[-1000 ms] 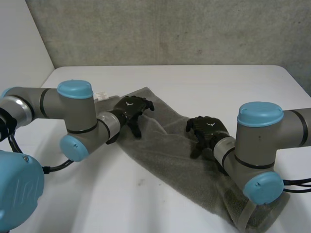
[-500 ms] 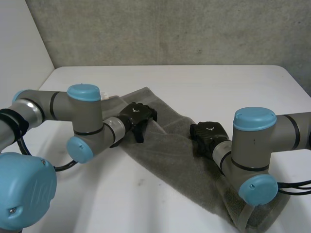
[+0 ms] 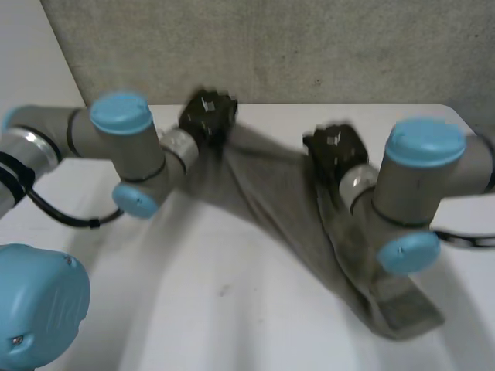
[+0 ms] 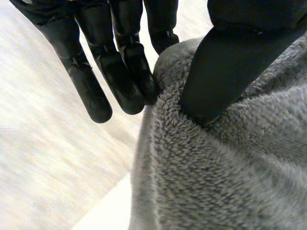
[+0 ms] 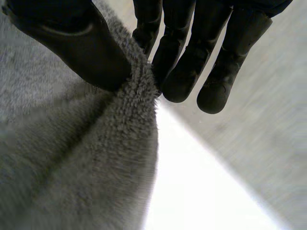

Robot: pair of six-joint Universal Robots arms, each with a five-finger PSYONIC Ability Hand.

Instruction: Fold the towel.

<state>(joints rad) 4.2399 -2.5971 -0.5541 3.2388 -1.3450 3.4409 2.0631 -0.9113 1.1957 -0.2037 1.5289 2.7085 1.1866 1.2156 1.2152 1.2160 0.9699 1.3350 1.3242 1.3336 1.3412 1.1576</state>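
A grey towel (image 3: pixel 302 209) hangs lifted off the white table (image 3: pixel 193 309) along its far edge, while its near end still rests on the table by my right arm. My left hand (image 3: pixel 207 114) is raised at the towel's far left end and pinches the edge between thumb and fingers (image 4: pixel 122 81); the fluffy grey towel (image 4: pixel 225 172) drapes down from that grip. Further right, my right hand (image 3: pixel 334 148) holds the same far edge, with the thumb pressing the towel (image 5: pixel 76 158) against the fingers (image 5: pixel 184 72).
A grey concrete wall (image 3: pixel 309 46) stands behind the table. Both arms, with their grey joints and blue caps (image 3: pixel 120 112), reach across the table's middle. Bare white tabletop lies in front of the towel and along the far side.
Both hands have shut on the towel's far edge and risen towards the wall, lifting that edge off the table. The towel now hangs stretched between them.
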